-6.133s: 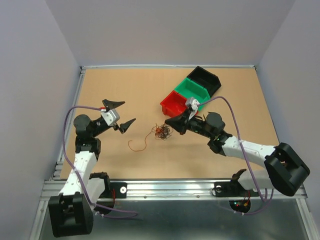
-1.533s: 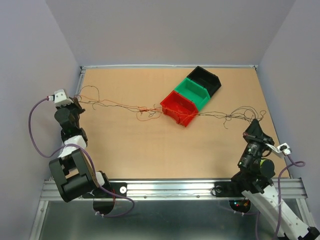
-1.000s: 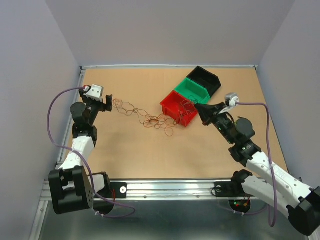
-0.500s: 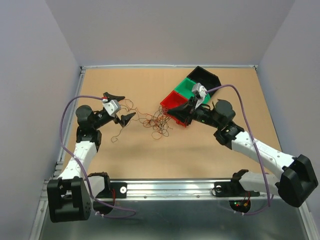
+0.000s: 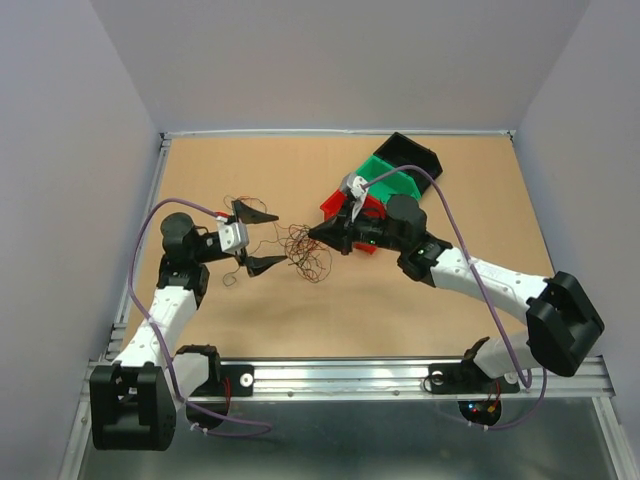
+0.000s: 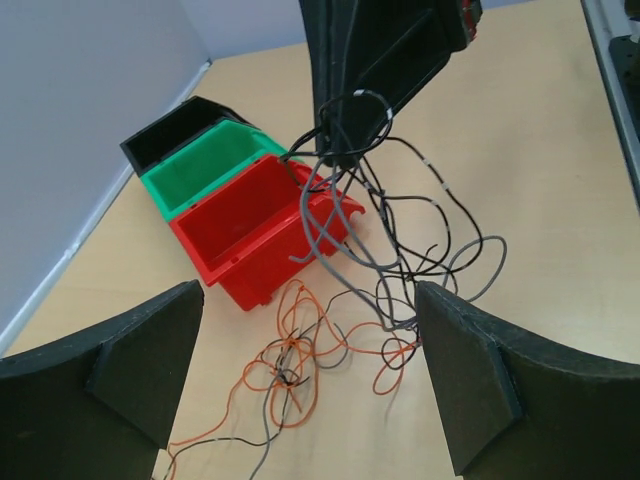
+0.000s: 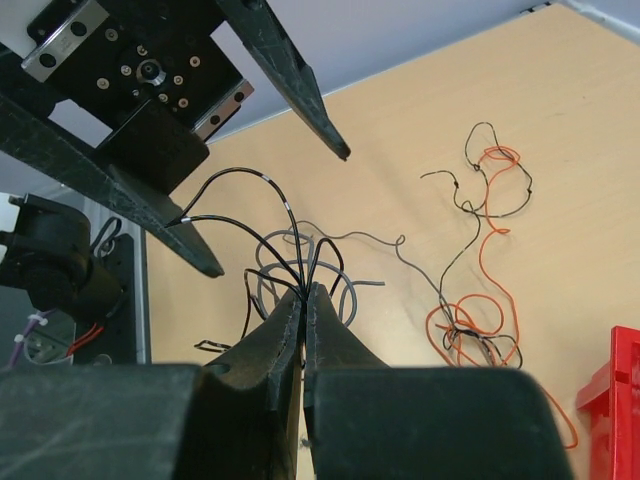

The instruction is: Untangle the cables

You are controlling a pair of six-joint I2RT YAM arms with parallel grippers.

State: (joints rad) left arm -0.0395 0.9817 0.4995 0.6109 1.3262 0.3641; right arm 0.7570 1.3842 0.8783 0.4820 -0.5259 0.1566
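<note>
Left gripper sits left of table centre, pointing right toward the other arm. Jaws spread wide, one finger far side, one near side, gripping nothing. In the left wrist view the gripper has both pads well apart, with only loose wire and table between them. A few thin strands trail by its upper finger and down toward the near edge; cannot tell if they are snagged on it.

The cables lie just right of the left gripper, about mid-table, a small loose tangle of black, grey and orange-red curls. Part is lifted and part rests on the board. The left wrist view shows the cables as black and grey loops hanging from above, with an orange and black knot flat on the table below them.

Right gripper points left, its tip right at the tangle and facing the left gripper. Jaws pinched together on several black and grey strands. In the right wrist view the gripper has wires fanning out of the closed tip, and more cables lie loose on the board to the right.

Behind the right arm sits a diagonal row of touching bins. Red bin is partly hidden by the wrist, then green bin, then black bin farthest back.
</note>
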